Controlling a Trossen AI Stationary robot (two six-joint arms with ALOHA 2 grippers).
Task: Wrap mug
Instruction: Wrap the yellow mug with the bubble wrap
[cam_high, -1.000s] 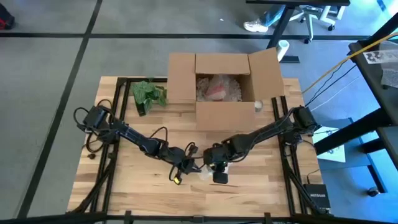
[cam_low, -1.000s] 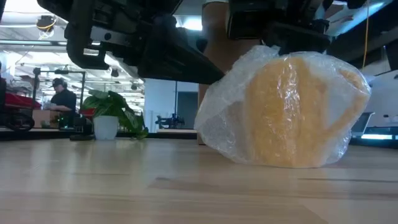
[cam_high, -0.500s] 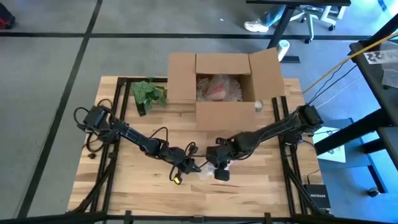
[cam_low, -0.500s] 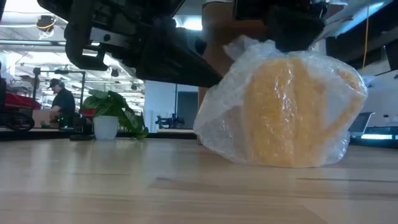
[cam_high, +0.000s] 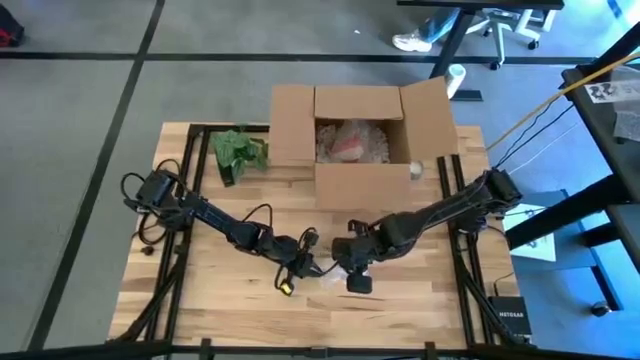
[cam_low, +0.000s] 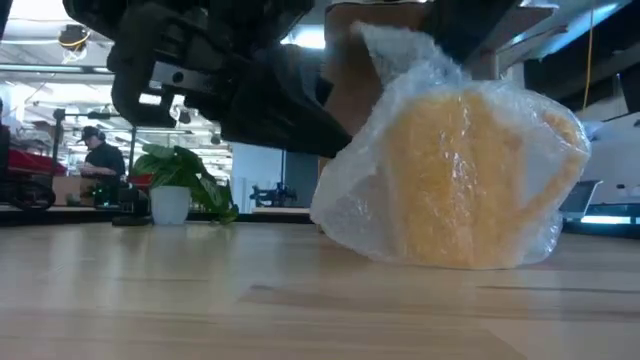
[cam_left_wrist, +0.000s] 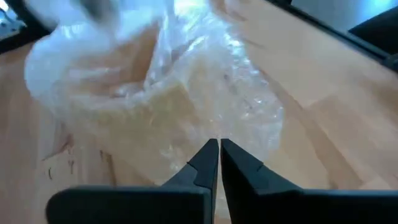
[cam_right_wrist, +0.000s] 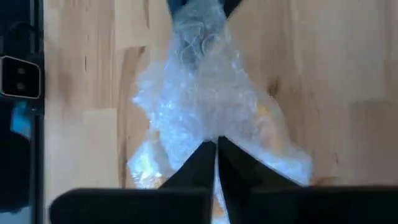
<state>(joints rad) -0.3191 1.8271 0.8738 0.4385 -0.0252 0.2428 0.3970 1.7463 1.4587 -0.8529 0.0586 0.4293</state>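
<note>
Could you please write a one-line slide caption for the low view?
Yellow mug bundled in bubble wrap on the wooden table, dark arms overhead.

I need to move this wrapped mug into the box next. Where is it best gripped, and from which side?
Probably from above, at the gathered peak of bubble wrap over the mug. The mug sits on the table in loose, bulging film, so its sides look slippery, while the bunched top gives a narrow fold. The right hand is shut on that wrap.

A yellow mug (cam_low: 470, 180) shows through clear bubble wrap (cam_low: 395, 60) on the pale wood-grain table (cam_low: 200, 300).
</note>
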